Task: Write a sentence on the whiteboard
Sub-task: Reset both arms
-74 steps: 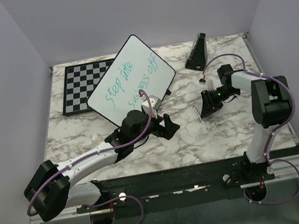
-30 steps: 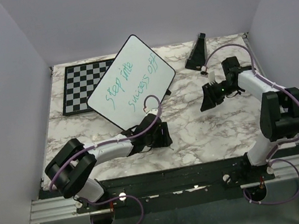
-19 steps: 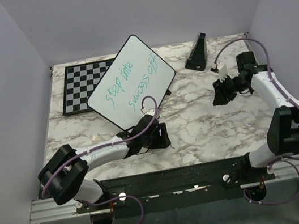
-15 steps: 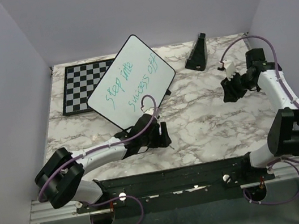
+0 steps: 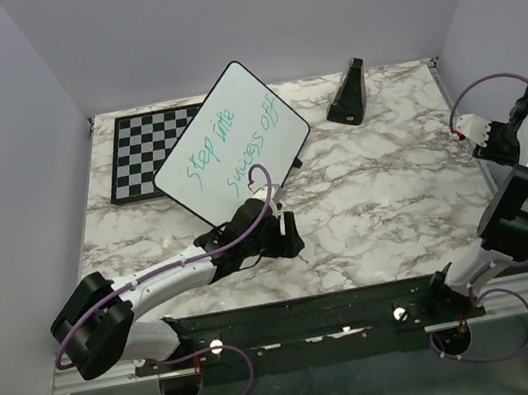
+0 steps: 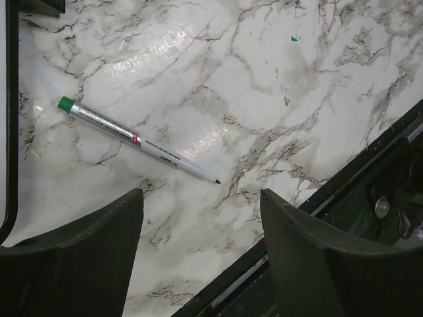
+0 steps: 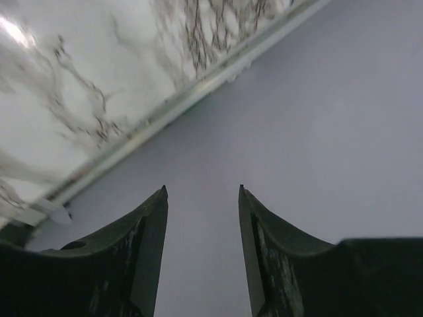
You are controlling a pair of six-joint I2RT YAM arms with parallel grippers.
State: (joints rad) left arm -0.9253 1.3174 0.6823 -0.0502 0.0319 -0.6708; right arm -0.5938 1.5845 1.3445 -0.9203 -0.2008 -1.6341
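Here, glossy rounded whiteboard (image 5: 231,140), slim silver marker (image 6: 139,140) on veined marble tabletop (image 6: 264,79).

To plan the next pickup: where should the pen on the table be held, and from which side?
Likely the pen at the middle of its silver barrel, from straight above, closing across its length. It lies flat on the table with both long sides free; the barrel is straight there, unlike the thin tip.

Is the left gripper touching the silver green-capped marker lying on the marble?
Apart: left wrist view shows bare marble between the marker and the open left gripper.
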